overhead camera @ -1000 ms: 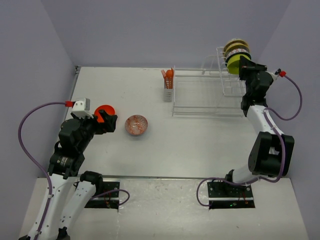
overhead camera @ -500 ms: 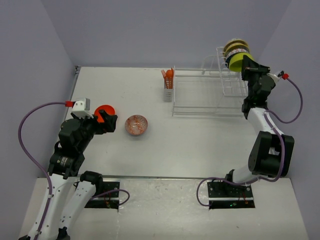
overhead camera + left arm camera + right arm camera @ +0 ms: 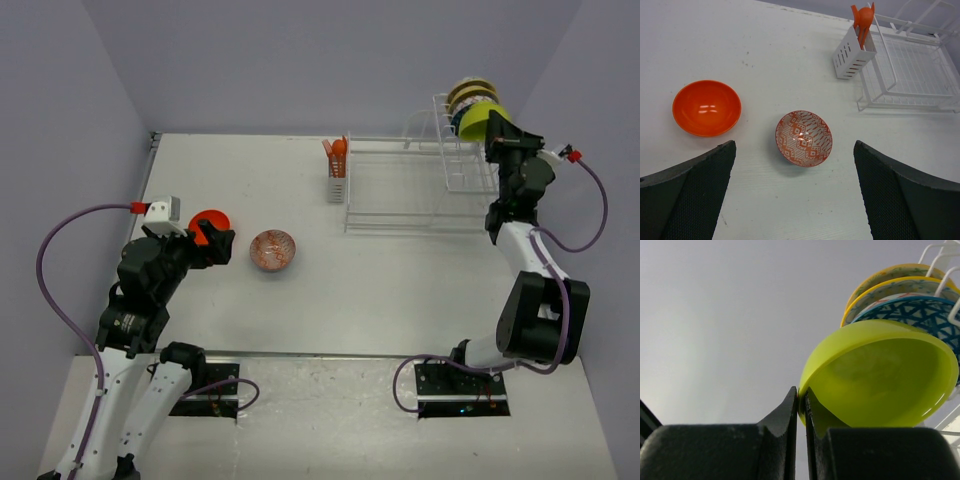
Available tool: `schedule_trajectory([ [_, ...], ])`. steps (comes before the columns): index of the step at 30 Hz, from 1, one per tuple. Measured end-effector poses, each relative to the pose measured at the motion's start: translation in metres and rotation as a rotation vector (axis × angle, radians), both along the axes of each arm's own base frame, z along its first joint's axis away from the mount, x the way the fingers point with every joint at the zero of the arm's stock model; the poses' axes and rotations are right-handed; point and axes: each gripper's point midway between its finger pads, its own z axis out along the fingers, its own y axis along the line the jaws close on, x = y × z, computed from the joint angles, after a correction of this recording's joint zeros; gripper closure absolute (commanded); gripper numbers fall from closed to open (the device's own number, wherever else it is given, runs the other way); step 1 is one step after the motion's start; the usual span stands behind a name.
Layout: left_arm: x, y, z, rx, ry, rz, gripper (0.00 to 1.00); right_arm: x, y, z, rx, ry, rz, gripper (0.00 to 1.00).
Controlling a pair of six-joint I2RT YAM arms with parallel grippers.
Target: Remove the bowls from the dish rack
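Observation:
My right gripper is shut on the rim of the lime-green bowl, holding it tilted beside the tall slotted part of the white dish rack. The bowl shows in the top view too. Behind it in the rack stand a blue patterned bowl and two yellow-rimmed bowls. A plain orange bowl and an orange-red patterned bowl sit upright on the table. My left gripper is open and empty above the table, near the patterned bowl.
A small white cutlery basket with orange utensils hangs at the rack's left end. The rack's low flat section holds nothing. Purple walls close in the table on three sides.
My right gripper has lifted and tilted the lime-green bowl up and to the right, away from the other bowls in the rack. The left arm has not moved.

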Motion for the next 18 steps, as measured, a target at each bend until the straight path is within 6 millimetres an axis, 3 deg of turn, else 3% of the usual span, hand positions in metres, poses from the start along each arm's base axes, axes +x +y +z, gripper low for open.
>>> schedule_trajectory([
  [10, 0.0, 0.0, 0.0, 0.0, 0.0, 0.0, 0.0, -0.02, 0.011, 0.04, 0.003, -0.123, 0.052, 1.0],
  [18, 0.0, 0.0, -0.001, 0.0, 0.003, 0.0, 0.0, -0.032, 0.034, 0.051, -0.052, -0.15, 0.165, 1.0],
])
